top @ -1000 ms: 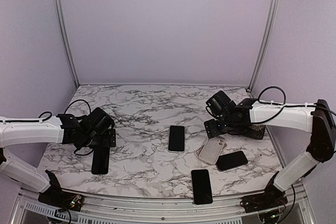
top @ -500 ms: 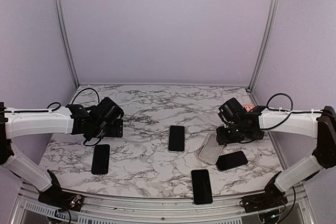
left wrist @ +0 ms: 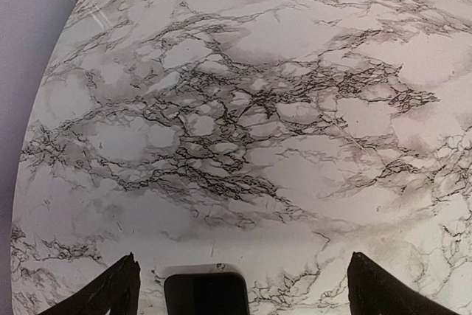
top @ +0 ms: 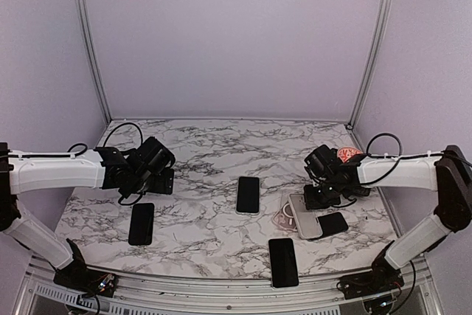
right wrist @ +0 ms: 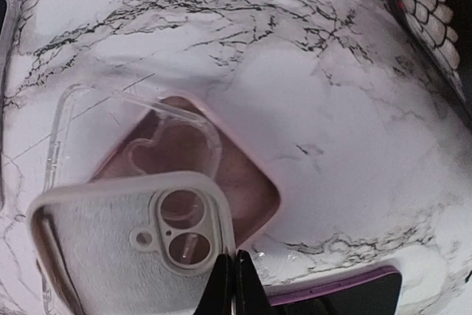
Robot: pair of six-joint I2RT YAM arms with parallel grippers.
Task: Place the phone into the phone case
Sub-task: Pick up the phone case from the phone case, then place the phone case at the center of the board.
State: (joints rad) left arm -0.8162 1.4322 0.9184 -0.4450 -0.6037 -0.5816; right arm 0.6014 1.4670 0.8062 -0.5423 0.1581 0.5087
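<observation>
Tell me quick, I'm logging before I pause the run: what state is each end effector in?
Left end effector: open, holding nothing.
Right end effector: closed on the rim of the pale grey phone case.

My left arm stretches inward, left gripper spread wide and angled down; my right arm folds inward, right gripper pinched fully together.

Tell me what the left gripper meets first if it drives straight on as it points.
Likely the black phone lying between the left gripper's open fingers, or the bare marble table just past its end; depth is unclear.
</observation>
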